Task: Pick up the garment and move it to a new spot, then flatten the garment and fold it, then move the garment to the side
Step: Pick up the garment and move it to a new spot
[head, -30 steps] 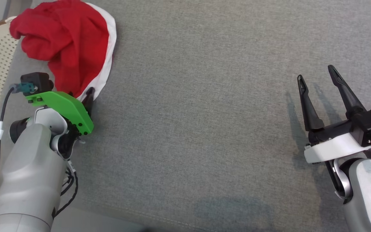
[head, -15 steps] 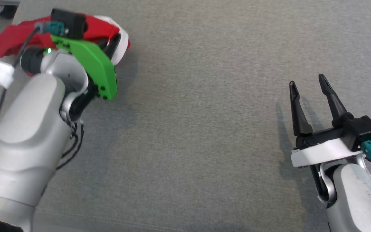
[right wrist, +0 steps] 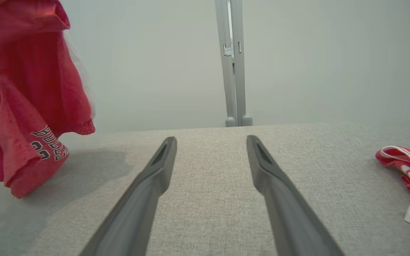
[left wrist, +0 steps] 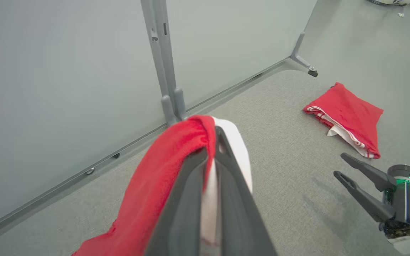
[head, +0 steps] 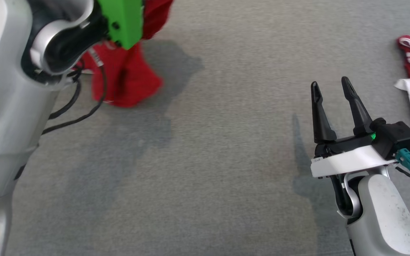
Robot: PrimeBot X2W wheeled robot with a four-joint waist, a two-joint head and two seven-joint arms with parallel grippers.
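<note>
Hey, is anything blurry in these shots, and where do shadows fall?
Head view: the hanging red garment is motion-blurred, casting a broad soft shadow on the grey surface; the right hand is sharp. Left wrist view: the left hand, close to the lens, looks soft. Right wrist view: the garment's lettering is legible.

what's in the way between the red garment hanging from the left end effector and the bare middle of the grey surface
Nothing visible. The garment hangs from the shut left end effector, and the grey surface beside it is bare. The open right end effector and a folded red garment sit farther right.
</note>
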